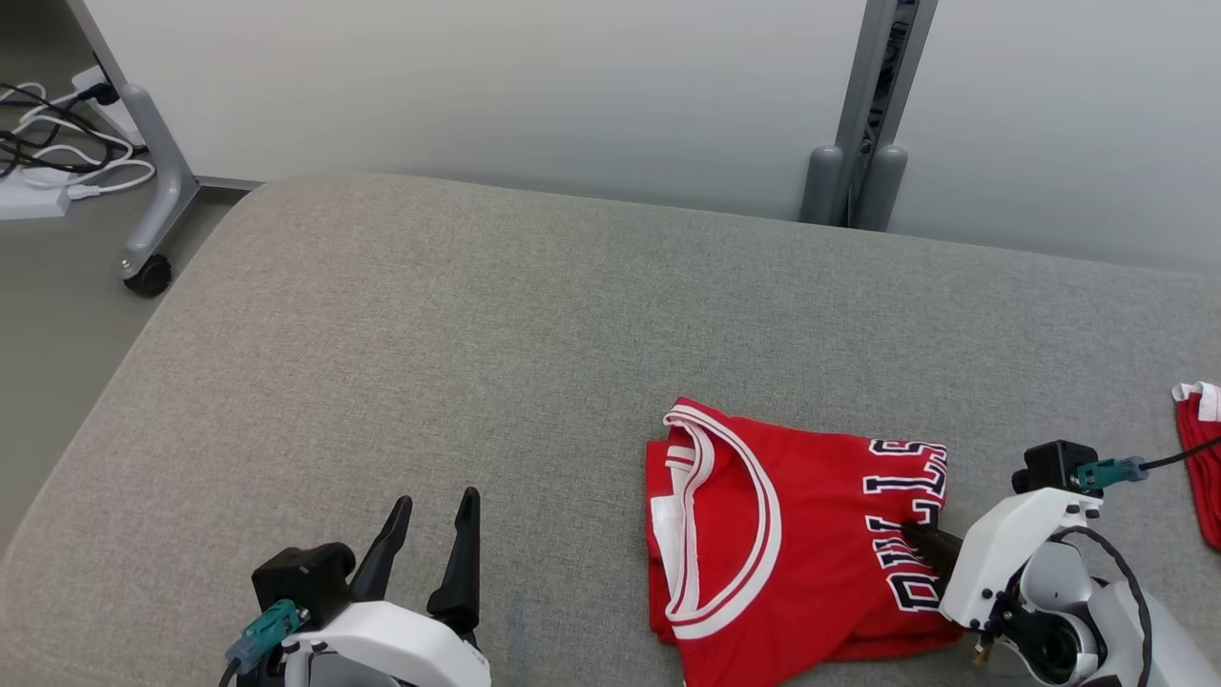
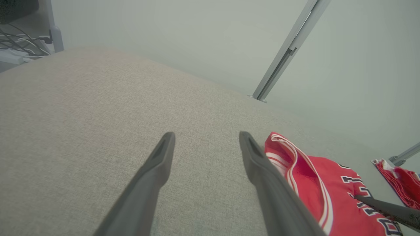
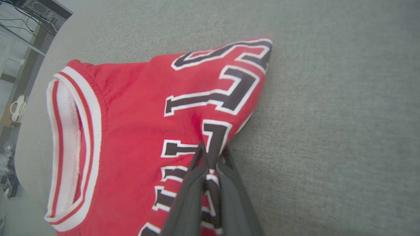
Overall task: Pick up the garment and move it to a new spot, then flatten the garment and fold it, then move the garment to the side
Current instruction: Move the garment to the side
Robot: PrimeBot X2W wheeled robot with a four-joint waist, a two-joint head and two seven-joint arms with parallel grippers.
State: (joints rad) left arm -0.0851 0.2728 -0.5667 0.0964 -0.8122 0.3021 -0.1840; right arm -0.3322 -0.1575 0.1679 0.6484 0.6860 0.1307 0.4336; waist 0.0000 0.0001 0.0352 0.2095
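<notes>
On the grey cushion [image 1: 382,382], the right gripper [image 3: 212,149] pinches the folded red jersey [image 1: 811,534]; the left gripper [image 1: 435,497] gapes wide, empty. It should drag slowly and low so the folds hold.

This looks like a lab or test room rather than a home. The landmark is a wide bench [image 1: 401,363] padded in plain grey woven fabric, with rounded corners. Directly behind the bench stand smooth pale grey partition panels [image 1: 477,86], joined by a slanted grey metal post [image 1: 873,95] on two rounded feet. Off the bench's far left corner, a grey metal frame leg [image 1: 153,162] ends in a black caster [image 1: 148,275] on a bare, dull floor [image 1: 57,315]. Further left of the bench, beside that leg, a white power strip [image 1: 29,200] lies among loose black and white cables [image 1: 67,143].
</notes>
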